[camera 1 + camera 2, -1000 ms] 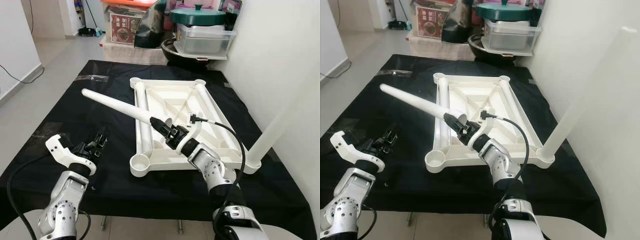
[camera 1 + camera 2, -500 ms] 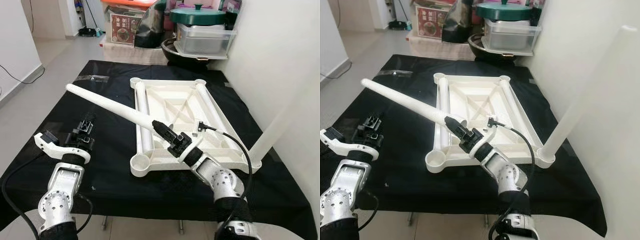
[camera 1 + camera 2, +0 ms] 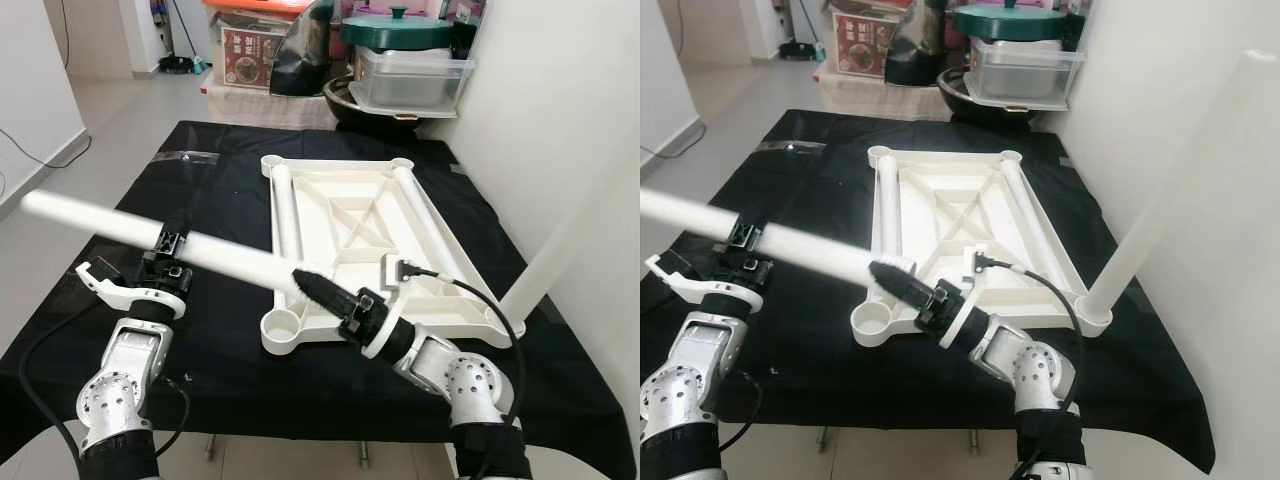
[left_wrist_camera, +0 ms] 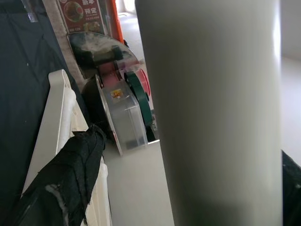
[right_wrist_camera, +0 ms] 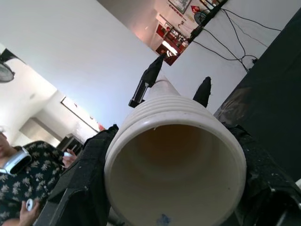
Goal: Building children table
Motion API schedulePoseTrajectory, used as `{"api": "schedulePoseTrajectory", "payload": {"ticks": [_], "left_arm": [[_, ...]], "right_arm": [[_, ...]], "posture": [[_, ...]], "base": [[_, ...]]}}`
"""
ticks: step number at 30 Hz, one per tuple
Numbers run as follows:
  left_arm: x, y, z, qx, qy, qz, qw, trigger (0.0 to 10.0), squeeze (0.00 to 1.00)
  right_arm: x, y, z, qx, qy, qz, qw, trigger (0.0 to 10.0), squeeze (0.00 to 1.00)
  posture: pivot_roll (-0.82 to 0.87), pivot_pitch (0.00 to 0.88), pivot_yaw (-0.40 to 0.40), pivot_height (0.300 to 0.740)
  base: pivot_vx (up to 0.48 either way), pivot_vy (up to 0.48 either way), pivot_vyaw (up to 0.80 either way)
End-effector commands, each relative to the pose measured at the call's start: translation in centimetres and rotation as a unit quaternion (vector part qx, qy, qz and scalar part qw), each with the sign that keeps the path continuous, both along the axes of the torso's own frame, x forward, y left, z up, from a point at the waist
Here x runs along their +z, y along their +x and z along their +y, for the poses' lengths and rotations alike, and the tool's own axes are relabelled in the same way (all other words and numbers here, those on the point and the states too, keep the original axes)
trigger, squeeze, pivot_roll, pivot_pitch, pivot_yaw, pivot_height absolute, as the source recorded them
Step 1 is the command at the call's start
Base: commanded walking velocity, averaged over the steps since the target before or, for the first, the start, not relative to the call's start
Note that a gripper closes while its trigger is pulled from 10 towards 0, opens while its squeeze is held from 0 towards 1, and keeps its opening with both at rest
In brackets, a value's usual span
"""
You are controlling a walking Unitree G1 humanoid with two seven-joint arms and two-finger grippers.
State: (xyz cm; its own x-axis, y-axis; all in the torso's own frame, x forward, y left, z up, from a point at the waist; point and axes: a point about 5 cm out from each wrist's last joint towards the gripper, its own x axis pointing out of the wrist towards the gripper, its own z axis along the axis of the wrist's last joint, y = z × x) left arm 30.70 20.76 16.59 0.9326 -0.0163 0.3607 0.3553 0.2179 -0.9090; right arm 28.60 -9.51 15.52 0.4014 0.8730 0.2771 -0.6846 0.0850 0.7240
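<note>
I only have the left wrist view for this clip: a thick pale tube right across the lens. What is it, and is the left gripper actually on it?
Observer: It is a white table leg; the left gripper is still open around its middle.
Operator: Who holds the other end?
Observer: The right gripper is shut on the threaded end, above the near-left corner socket of the upturned tabletop.
Operator: Any legs fitted already?
Observer: One fitted leg stands upright in the near-right corner.
Operator: And the rest?
Observer: Two spare legs lie inside the tabletop frame.
</note>
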Motion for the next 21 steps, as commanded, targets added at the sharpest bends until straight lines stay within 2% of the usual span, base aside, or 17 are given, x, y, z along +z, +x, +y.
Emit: {"api": "schedulePoseTrajectory", "payload": {"ticks": [1,4,5,11,21], "left_arm": [[0.6,0.2,0.2,0.001,-0.004,-0.011,1.000,10.0,0.00],[1.2,0.3,0.4,0.006,-0.005,-0.024,1.000,10.0,0.00],[2.8,-0.1,0.8,0.009,-0.011,-0.063,0.998,0.0,0.00],[4.2,-0.9,1.1,0.011,0.001,-0.082,0.997,0.0,0.00],[4.8,-2.3,0.5,-0.012,0.022,-0.090,0.996,0.0,0.00]], "right_arm": [[0.1,-0.5,0.3,0.027,0.003,-0.011,1.000,0.0,0.00],[-0.2,-0.5,0.1,0.028,-0.010,-0.007,1.000,0.0,0.00],[-0.7,0.0,-0.2,0.013,-0.028,0.002,1.000,0.0,0.00],[-1.2,1.0,-0.6,-0.023,-0.053,0.015,0.998,0.0,0.00],[-1.4,3.0,-1.5,-0.083,-0.095,0.013,0.992,0.0,0.00]], "posture": [[0.06,0.000,-0.060,0.740],[0.06,0.000,-0.060,0.740],[0.07,0.000,-0.069,0.740],[0.08,0.000,-0.072,0.740],[0.08,0.000,-0.074,0.740]], "base": [[0.000,0.000,0.00],[0.000,0.000,0.00],[0.000,0.000,0.00],[0.000,0.000,0.00],[0.000,0.000,0.00]]}}
